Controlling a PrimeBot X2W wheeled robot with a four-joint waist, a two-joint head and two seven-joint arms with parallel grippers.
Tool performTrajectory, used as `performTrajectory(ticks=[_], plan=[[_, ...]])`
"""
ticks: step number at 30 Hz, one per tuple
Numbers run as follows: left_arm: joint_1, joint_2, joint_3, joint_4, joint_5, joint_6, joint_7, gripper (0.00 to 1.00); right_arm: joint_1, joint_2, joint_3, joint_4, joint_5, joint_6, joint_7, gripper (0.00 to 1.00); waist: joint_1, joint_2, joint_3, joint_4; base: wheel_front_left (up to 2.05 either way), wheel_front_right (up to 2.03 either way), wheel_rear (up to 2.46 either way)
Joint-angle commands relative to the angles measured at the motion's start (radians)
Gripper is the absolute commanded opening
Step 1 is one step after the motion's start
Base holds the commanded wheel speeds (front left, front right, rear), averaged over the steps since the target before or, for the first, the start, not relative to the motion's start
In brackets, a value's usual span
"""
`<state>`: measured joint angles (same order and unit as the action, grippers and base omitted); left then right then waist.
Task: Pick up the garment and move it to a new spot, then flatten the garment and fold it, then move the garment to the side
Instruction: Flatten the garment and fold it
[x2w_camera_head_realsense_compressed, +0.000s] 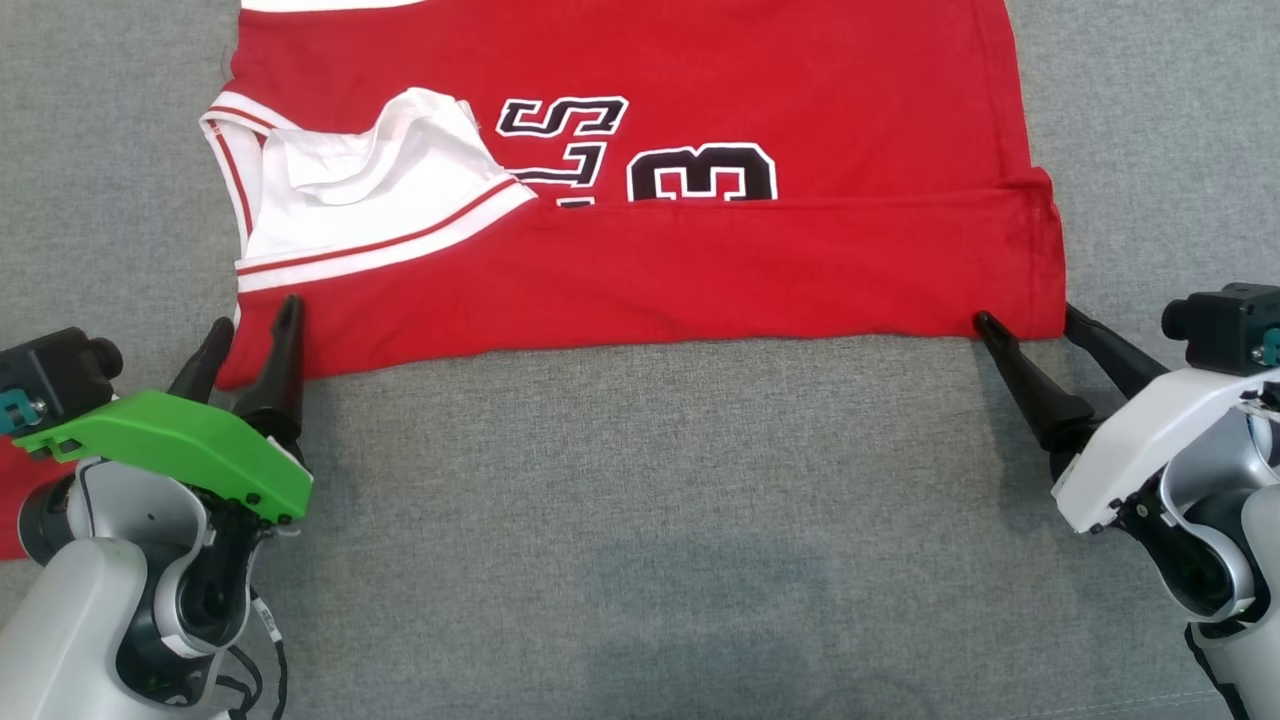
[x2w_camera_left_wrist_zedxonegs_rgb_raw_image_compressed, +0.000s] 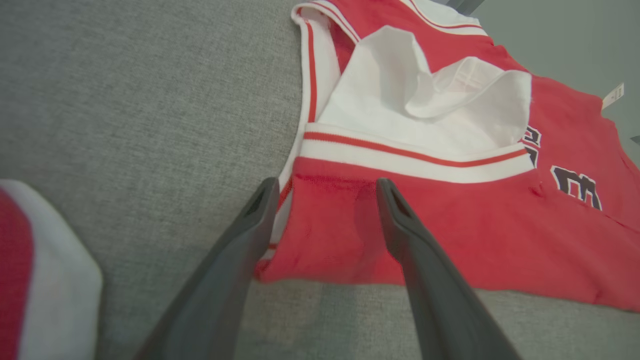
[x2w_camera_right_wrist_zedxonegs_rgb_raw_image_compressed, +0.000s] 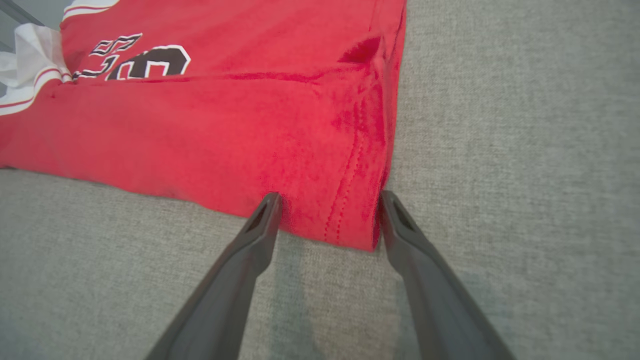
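Head view: left pincer (x2w_camera_head_realsense_compressed: 256, 313) and right pincer (x2w_camera_head_realsense_compressed: 1027, 314), both spread, straddle the red white-trimmed jersey (x2w_camera_head_realsense_compressed: 650, 270) at its near corners, seemingly for even folding.

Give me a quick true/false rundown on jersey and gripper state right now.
1. The left gripper and right gripper are both open. True.
2. The red jersey is lifted off the surface. False: it lies on the grey fabric surface.
3. A folded-over near flap covers the lower part of the printed number. True.
4. The right gripper's fingers are at the white-trimmed opening. False: they flank the jersey's near right corner; that opening is on the left gripper's side.
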<state>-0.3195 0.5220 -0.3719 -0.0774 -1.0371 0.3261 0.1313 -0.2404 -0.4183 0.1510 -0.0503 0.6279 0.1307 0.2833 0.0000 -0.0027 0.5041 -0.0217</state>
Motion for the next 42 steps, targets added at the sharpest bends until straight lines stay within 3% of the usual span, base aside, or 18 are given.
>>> performTrajectory(ticks=[1,9,15,23,25,26,27,33,34,42], plan=[[-0.011,0.008,-0.005,-0.008,0.012,0.000,0.006,1.00,-0.014,0.006,0.005,0.006,-0.008,0.000,0.007,1.00,0.0000,0.0027,-0.005,0.001,0.00,0.00,0.00],[0.042,0.083,-0.035,-0.096,0.014,0.009,0.081,1.00,-0.030,-0.003,-0.006,0.029,-0.012,0.000,0.043,1.00,0.0000,0.0027,-0.021,0.018,0.00,0.00,0.00],[0.035,0.081,-0.037,-0.080,-0.008,0.014,0.114,1.00,-0.031,-0.006,-0.014,0.026,-0.016,0.000,0.065,1.00,0.0000,0.0027,-0.016,0.022,0.00,0.00,0.00],[-0.038,0.066,-0.057,0.044,-0.004,-0.018,0.140,1.00,-0.034,-0.001,-0.001,0.051,-0.033,0.000,0.110,1.00,0.0000,0.0027,-0.011,0.015,0.00,0.00,0.00],[-0.062,0.054,-0.055,0.078,-0.007,-0.025,0.135,0.45,-0.033,0.002,0.010,0.055,-0.024,0.000,0.122,1.00,0.0000,0.0027,-0.012,0.014,0.00,0.00,0.00],[-0.072,0.050,-0.057,0.093,-0.007,-0.030,0.134,0.23,-0.032,0.002,0.014,0.057,-0.021,0.000,0.126,0.84,0.0000,0.0027,-0.013,0.013,0.00,0.00,0.00],[-0.080,0.045,-0.059,0.111,-0.007,-0.035,0.134,0.00,-0.034,0.002,0.017,0.058,-0.016,0.000,0.130,0.53,0.0000,0.0027,-0.013,0.012,0.00,0.00,0.00],[-0.092,0.031,-0.081,0.174,-0.018,-0.076,0.145,0.00,-0.043,-0.006,0.036,0.065,0.000,0.000,0.146,0.05,0.0000,0.0027,-0.017,0.005,0.00,0.00,0.00],[-0.091,0.024,-0.084,0.178,-0.025,-0.084,0.148,0.00,-0.044,-0.009,0.038,0.064,0.003,0.000,0.147,0.00,0.0000,0.0027,-0.017,0.005,0.00,0.00,0.00],[-0.091,0.001,-0.084,0.186,-0.065,-0.126,0.152,0.00,-0.048,-0.021,0.037,0.067,0.021,0.000,0.145,0.00,0.0000,0.0027,-0.026,0.011,0.00,0.00,0.00]])
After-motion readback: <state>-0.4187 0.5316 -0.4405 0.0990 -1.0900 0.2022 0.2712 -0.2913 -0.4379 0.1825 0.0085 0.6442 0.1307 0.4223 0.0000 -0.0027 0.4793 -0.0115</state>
